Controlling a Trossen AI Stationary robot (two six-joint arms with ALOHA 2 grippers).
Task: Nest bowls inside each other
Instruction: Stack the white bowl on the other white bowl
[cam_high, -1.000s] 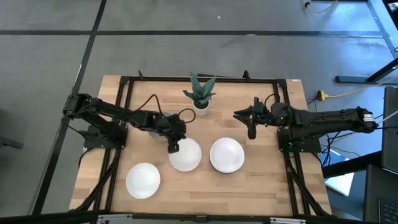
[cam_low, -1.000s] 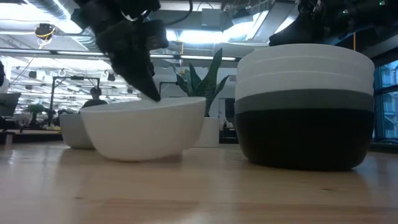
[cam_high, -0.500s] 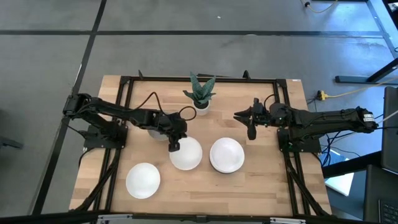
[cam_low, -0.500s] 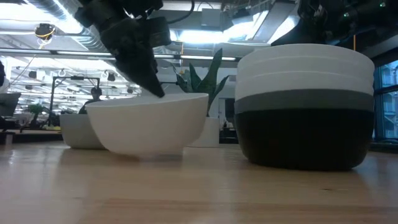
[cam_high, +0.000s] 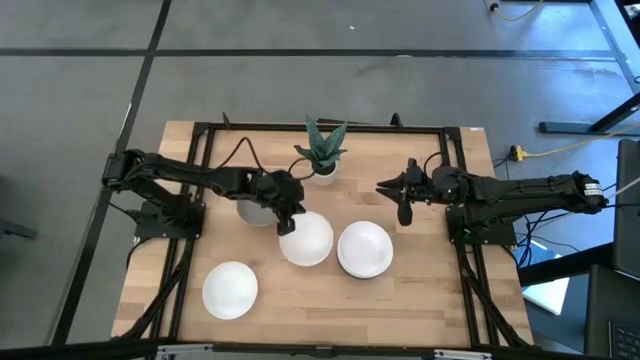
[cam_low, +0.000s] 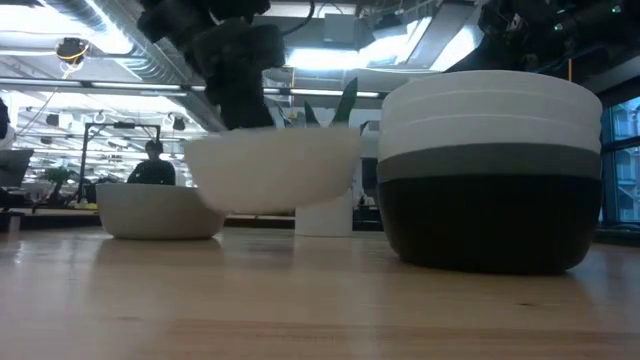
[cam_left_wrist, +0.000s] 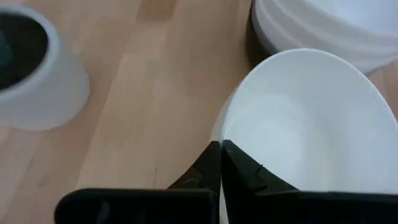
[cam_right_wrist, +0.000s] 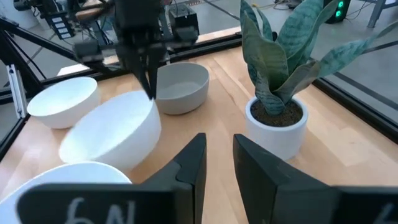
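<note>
My left gripper (cam_high: 284, 222) is shut on a white bowl (cam_high: 307, 240), which hangs above the table in the low view (cam_low: 272, 170). Just right of it stands a stack of nested bowls (cam_high: 364, 249): white ones on top, a grey one, and a black one at the bottom (cam_low: 489, 170). Another white bowl (cam_high: 230, 289) rests near the table's near-left part. A grey bowl (cam_high: 252, 211) sits under my left arm. My right gripper (cam_high: 403, 207) hovers open at the stack's far right and touches nothing. My left gripper pinches the white bowl's rim (cam_left_wrist: 217, 134) on the bowl's left side. One finger (cam_left_wrist: 244, 172) is inside the bowl and the other is outside. The fingers come slanting down from the table's left. The bowl is lifted clear of the table, slightly tilted.
A small white pot with a green plant (cam_high: 322, 152) stands at the table's far middle, close behind the lifted bowl (cam_right_wrist: 277, 127). Black frame rails (cam_high: 200, 180) run along both sides of the table. Bare wood lies in front of the stack.
My left gripper has risen and moved toward the table's right, toward the stack. It carried the white bowl with it. The bowl stood on the table a second ago and now hangs clear, nearer the stack. The grey bowl behind it has come into plain view.
</note>
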